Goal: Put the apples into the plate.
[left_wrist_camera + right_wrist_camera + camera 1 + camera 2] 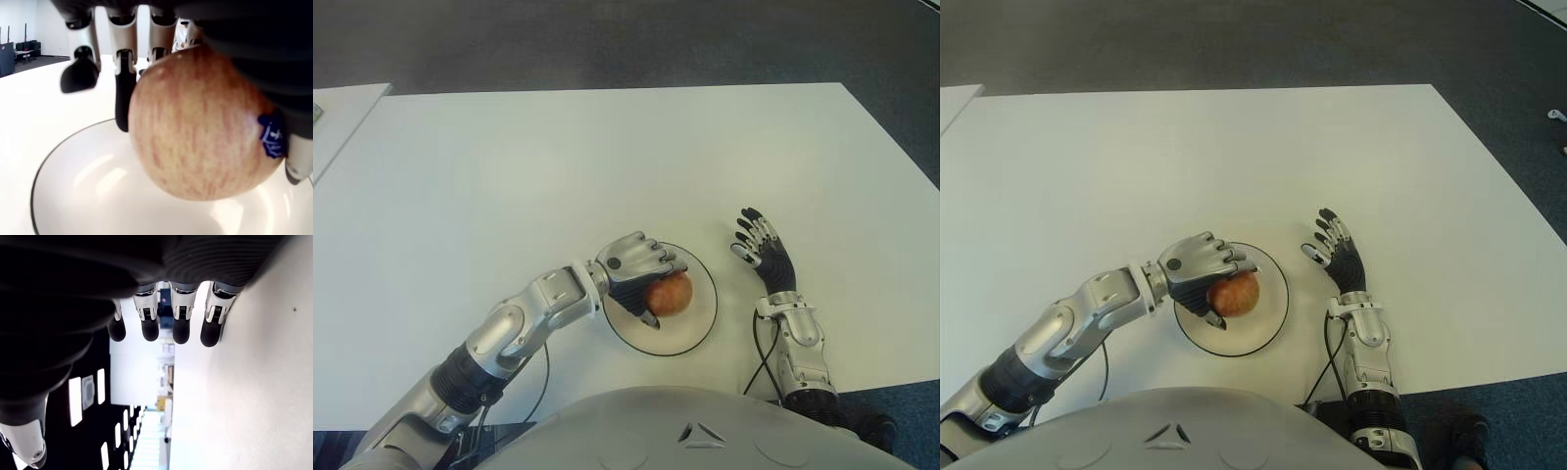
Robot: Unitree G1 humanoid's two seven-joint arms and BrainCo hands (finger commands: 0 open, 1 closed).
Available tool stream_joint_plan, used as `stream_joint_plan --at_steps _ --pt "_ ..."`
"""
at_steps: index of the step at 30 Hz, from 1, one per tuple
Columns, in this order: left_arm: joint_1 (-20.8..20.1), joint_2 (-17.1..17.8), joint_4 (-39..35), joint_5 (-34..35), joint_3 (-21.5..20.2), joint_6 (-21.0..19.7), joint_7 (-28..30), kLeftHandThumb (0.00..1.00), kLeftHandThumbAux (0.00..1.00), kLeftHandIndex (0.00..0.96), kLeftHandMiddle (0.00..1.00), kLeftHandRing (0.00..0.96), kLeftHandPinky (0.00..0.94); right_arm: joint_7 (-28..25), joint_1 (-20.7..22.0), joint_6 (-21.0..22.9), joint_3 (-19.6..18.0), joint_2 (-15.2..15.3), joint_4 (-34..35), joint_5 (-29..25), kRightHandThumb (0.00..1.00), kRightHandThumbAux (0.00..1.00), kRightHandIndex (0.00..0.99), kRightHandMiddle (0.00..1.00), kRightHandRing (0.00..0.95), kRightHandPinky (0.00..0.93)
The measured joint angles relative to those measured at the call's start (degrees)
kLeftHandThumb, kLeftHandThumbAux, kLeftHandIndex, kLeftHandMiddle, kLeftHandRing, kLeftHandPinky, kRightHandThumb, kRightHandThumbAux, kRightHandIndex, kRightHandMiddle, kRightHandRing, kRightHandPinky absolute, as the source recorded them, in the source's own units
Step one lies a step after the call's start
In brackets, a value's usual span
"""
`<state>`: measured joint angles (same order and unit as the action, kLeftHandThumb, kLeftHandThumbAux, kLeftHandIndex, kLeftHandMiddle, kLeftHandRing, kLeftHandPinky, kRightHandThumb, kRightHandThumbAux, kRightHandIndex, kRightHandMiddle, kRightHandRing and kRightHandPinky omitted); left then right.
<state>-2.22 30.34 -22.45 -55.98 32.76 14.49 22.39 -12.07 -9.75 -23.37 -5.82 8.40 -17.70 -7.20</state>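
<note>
A red-yellow apple (669, 293) with a blue sticker (270, 138) is held just above the white plate (695, 328), near the table's front edge. My left hand (641, 271) reaches in from the left and is shut on the apple, fingers curled over its top. In the left wrist view the apple (203, 125) hangs close over the plate's dark-rimmed bowl (63, 196); I cannot tell whether they touch. My right hand (762, 250) shows on the table just right of the plate, fingers spread and holding nothing.
The white table (607, 166) stretches wide behind the plate. A second white surface (337, 113) sits at the far left. Dark floor lies beyond the far edge. A black cable (759, 352) runs beside my right forearm.
</note>
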Motion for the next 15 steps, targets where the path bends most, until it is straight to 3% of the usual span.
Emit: stream_joint_plan --at_steps 15 --pt "3.2 -0.9 2.2 -4.5 0.5 2.2 -3.2 0.724 0.693 0.444 0.85 0.872 0.861 0.2 -0.2 0.8 0.0 -0.1 0.4 -0.2 0.155 0.61 0.092 0.113 0.096 0.143"
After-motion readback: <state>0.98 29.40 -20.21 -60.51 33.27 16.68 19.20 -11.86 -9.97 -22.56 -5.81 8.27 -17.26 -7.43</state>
